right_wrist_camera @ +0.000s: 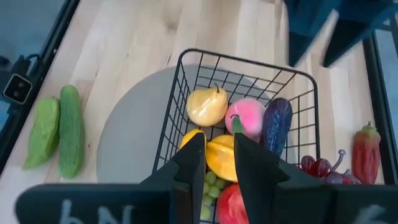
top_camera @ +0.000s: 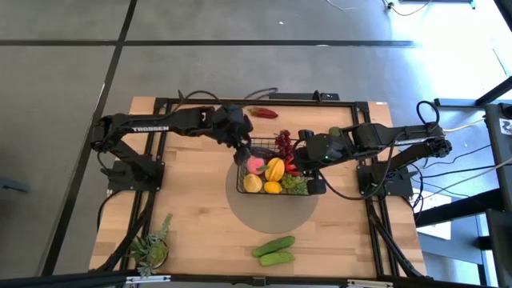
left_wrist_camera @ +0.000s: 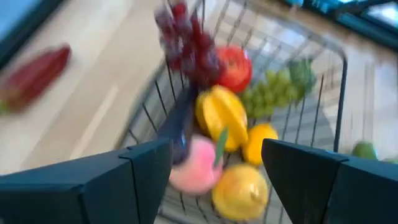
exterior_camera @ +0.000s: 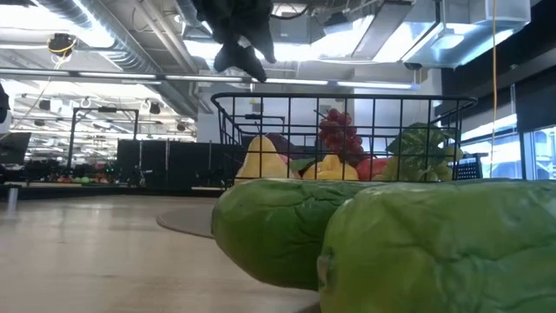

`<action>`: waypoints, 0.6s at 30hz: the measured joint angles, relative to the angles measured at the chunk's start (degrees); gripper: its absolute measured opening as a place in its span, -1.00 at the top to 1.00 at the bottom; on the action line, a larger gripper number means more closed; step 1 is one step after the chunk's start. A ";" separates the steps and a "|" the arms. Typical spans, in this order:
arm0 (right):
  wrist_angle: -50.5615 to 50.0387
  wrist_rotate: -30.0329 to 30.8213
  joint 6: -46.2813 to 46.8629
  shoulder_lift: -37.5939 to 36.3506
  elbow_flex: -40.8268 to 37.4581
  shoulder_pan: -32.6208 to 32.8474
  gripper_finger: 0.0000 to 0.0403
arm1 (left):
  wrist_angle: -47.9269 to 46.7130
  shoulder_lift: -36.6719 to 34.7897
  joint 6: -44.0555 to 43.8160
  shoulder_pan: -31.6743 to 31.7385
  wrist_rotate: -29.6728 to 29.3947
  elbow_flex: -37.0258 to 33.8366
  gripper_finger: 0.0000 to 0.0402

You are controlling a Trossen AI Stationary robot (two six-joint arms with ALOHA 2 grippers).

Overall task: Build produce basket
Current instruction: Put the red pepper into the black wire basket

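Two cucumbers lie on the tabletop well apart from the basket, which sits mid-table holding most of the produce. The left pincer hovers wide and empty over the basket's far edge; the right pincer, narrow and empty, hangs above the fruit. Filling looks nearly done; next, one arm should fetch a cucumber.

Grey floor with dark seams; bright ceiling lights, perhaps windows.

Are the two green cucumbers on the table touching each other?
Touching. In the high view the two cucumbers lie side by side with no gap; the right wrist view shows them touching near one end.
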 joint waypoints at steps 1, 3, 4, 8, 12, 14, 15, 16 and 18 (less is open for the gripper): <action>0.22 0.00 0.07 0.00 0.00 0.00 0.60 | 0.56 -0.01 0.42 0.49 0.00 0.10 -0.16; 1.75 0.00 0.08 0.00 -0.02 0.00 0.60 | -0.13 0.05 2.03 1.62 0.29 0.07 -0.16; 2.58 0.00 0.63 0.00 -0.02 0.00 0.60 | -0.18 0.07 2.80 2.17 0.81 0.05 -0.16; 5.33 0.02 4.48 0.00 0.00 0.02 0.60 | -0.60 0.09 5.65 4.52 3.25 0.05 -0.16; 6.42 0.00 4.65 0.00 -0.02 0.01 0.60 | -0.59 0.12 8.12 6.53 3.51 0.05 -0.16; 6.59 0.05 4.80 0.00 -0.02 -0.04 0.60 | -0.63 0.12 10.43 8.00 3.91 0.05 -0.16; 6.56 0.38 5.96 0.00 -0.01 -0.35 0.60 | -0.61 0.12 11.82 8.87 4.19 0.05 -0.16; 6.57 1.08 7.72 0.00 -0.02 -0.87 0.60 | -0.61 0.13 13.32 9.82 4.83 0.05 -0.16; 6.53 3.14 12.19 0.00 -0.02 -2.47 0.60 | -0.36 0.64 16.03 11.73 6.40 0.05 -0.16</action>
